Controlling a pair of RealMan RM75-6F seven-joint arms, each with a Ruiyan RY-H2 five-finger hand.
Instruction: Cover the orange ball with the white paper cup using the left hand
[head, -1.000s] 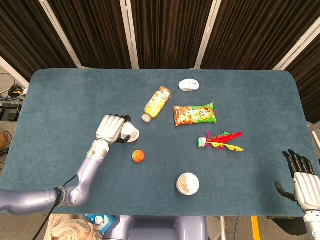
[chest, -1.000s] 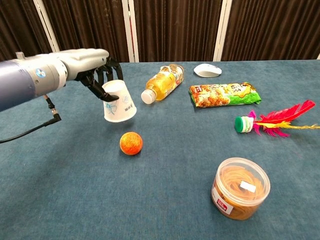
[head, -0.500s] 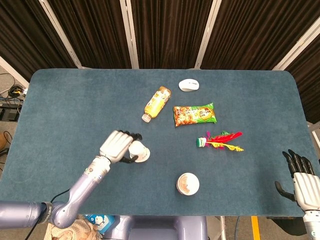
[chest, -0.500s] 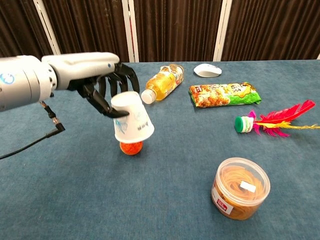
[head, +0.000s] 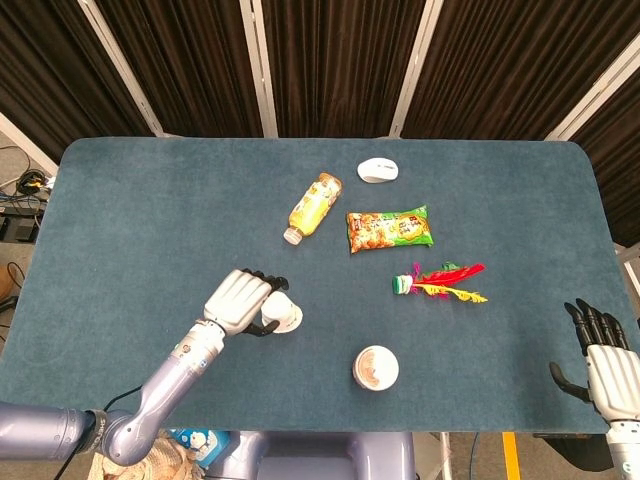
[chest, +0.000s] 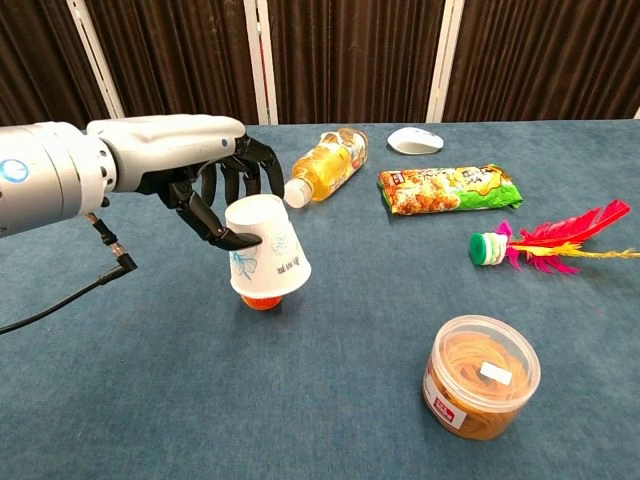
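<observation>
My left hand (head: 240, 301) (chest: 215, 190) grips the white paper cup (chest: 266, 260) (head: 283, 315), which is upside down and tilted a little. The cup hangs over the orange ball (chest: 262, 302); only the ball's lower edge peeks out under the cup's rim in the chest view. In the head view the ball is hidden beneath the cup. My right hand (head: 597, 358) hovers at the table's near right corner, fingers spread, holding nothing.
A yellow drink bottle (head: 313, 207) lies on its side behind the cup. A snack packet (head: 389, 229), a white mouse (head: 378, 170), a feathered shuttlecock (head: 438, 281) and a round lidded tub (head: 376, 368) sit to the right on the blue table (head: 120, 220).
My left hand has carried the cup toward the near side, from beside the ball to over it. The ball is now mostly covered. The right hand has not moved.
</observation>
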